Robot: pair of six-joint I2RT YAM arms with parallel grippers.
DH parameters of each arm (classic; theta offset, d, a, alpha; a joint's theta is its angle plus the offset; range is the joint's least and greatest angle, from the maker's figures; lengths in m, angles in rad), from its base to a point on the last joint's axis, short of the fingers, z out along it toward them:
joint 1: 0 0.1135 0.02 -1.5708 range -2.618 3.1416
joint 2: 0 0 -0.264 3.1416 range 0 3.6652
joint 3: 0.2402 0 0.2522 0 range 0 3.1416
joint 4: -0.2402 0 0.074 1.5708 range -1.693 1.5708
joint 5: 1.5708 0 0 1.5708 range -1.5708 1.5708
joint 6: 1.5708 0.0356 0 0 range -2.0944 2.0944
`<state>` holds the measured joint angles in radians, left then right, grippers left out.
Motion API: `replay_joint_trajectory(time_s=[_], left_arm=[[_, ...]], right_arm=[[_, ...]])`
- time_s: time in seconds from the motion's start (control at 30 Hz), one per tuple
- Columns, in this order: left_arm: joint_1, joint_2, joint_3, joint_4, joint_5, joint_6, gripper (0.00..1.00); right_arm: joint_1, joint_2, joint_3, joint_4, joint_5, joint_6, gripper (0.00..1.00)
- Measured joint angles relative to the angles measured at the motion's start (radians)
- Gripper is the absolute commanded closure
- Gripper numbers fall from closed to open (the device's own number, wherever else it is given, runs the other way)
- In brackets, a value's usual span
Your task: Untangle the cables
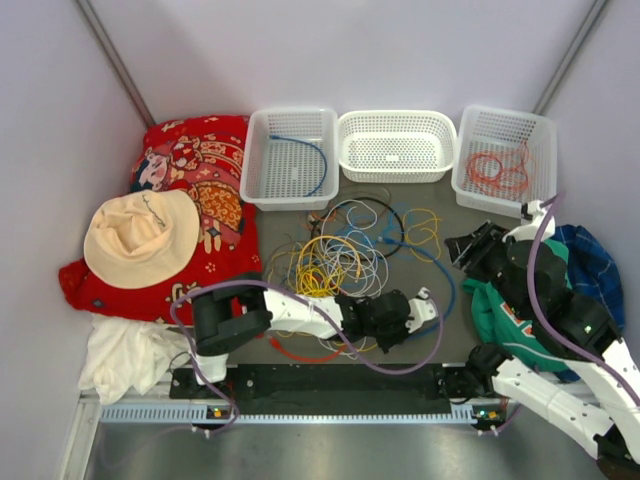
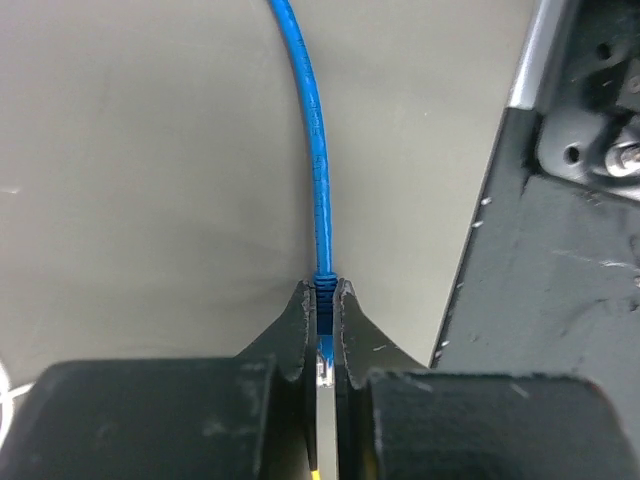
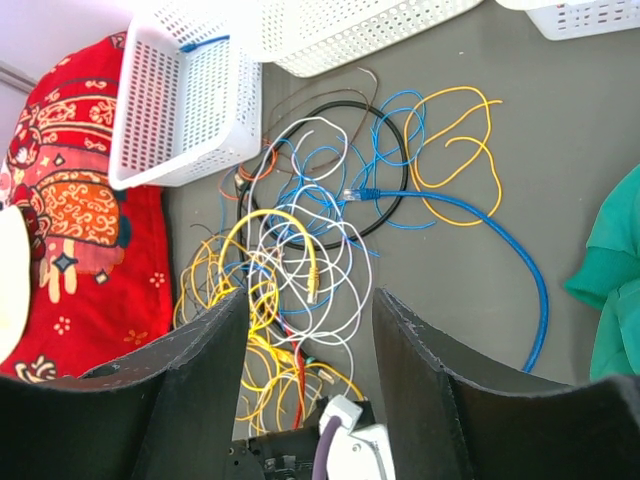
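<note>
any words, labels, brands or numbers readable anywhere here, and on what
No text can be read.
Dark print marks on the blue cable: too blurred.
White and red print on the green cloth: unreadable.
Pale tag in the middle basket: too small.

The left arm (image 1: 290,312) lies low along the near edge of the table (image 1: 445,207), stretched rightward from its base. The left end effector (image 2: 325,292) is pinched tight on a blue cable (image 2: 312,130). The right arm (image 1: 565,320) rises by the right edge, elbow folded, wrist turned leftward. The right end effector (image 3: 310,300) hangs above the table, fingers spread wide.
</note>
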<state>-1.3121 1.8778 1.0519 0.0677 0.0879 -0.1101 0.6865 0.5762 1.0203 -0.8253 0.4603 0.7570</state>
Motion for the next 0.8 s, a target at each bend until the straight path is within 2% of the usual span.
replay_joint_trajectory(time_s=[0.13, 0.23, 0.53, 0.67, 0.8], left_arm=[[-0.001, -0.040, 0.001, -0.079, -0.064, 0.020, 1.00], [0.000, -0.132, 0.001, -0.147, -0.119, 0.035, 1.00], [0.001, -0.567, 0.072, -0.209, -0.282, 0.067, 1.00], [0.011, -0.655, 0.149, -0.212, -0.361, 0.085, 1.00], [0.064, -0.678, 0.240, -0.211, -0.448, 0.113, 1.00]], right_arm=[[0.000, -0.008, 0.000, -0.004, 0.006, 0.004, 0.48], [0.000, -0.012, 0.000, -0.006, 0.016, 0.005, 0.48], [0.000, -0.063, 0.000, -0.017, 0.078, 0.007, 0.48], [0.000, -0.079, 0.000, -0.021, 0.101, 0.007, 0.48], [0.000, -0.084, -0.001, -0.021, 0.108, 0.013, 0.48]])
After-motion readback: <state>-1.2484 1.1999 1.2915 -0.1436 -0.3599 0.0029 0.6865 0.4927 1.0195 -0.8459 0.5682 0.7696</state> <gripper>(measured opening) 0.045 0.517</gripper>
